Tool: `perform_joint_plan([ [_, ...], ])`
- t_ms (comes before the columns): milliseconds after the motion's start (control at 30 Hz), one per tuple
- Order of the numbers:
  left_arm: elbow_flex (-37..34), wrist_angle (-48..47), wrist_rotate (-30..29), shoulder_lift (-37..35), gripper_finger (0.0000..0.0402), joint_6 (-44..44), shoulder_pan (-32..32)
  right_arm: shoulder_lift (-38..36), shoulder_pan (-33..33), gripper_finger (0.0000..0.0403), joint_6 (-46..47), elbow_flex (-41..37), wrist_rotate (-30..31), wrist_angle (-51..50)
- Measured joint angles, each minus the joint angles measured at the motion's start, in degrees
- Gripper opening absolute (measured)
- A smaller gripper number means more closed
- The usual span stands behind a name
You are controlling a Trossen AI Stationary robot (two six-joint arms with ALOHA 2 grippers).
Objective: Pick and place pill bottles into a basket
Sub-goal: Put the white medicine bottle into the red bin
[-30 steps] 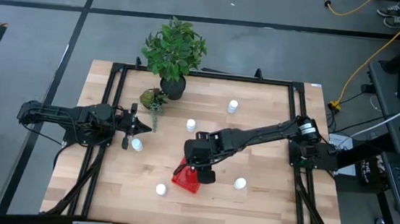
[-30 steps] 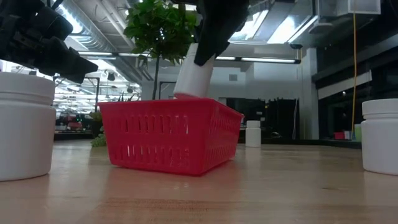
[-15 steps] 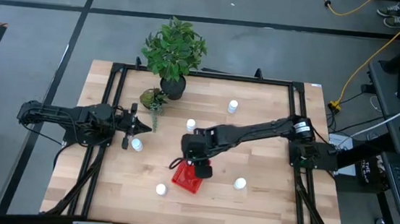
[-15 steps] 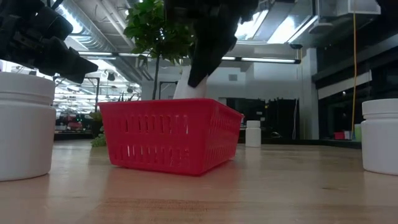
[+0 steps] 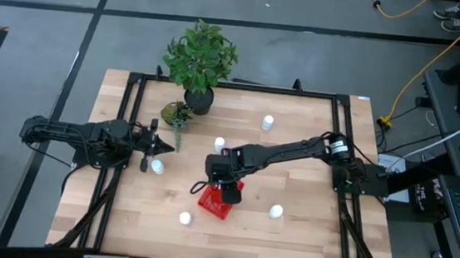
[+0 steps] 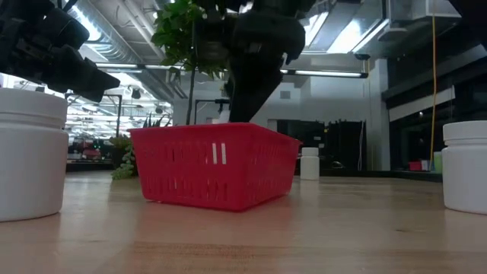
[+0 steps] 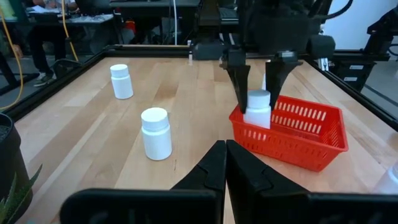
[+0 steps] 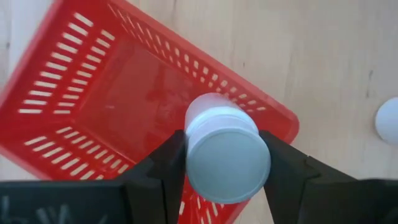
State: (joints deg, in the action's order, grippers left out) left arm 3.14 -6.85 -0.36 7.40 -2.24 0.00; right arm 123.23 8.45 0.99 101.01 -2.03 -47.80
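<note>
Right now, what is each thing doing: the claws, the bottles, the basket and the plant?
Right claw: shut on a pill bottle, lowering it into the basket.
Left claw: shut, empty, waiting at the table's left side.
Red basket: upright on the table, no bottle lying inside.
Loose pill bottles: five standing upright on the table.
Potted plant: upright at the far edge.

Right arm reaches in from 3 o'clock toward table centre, wrist bent down, right gripper (image 8: 224,163) pointing straight down with both fingers (image 8: 168,165) clamped on the sides of a pill bottle (image 8: 225,155). Left arm lies low, stretched from 9 o'clock toward centre; left gripper (image 7: 225,163) is closed and empty, fingertips apparently touching, hovering off the surface.
</note>
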Motion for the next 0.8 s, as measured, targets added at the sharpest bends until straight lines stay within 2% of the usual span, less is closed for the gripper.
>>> perform_joint_plan([
  [233, 0.0, 0.02, 0.15, -0.02, 0.0006, 0.0, 0.0, 0.73, -0.19, 0.0167, 0.0, 0.0, -0.85, -0.06],
  [533, 0.0, 0.02, 0.2, -0.02, 0.0008, 0.0, 0.0, 0.86, -0.49, 0.0219, 0.34, 0.0, -1.13, 0.15],
  [800, 0.0, 0.02, 0.2, 0.0, 0.0004, 0.0, 0.01, 0.86, -0.49, 0.0228, 1.18, 0.0, -1.24, 0.34],
])
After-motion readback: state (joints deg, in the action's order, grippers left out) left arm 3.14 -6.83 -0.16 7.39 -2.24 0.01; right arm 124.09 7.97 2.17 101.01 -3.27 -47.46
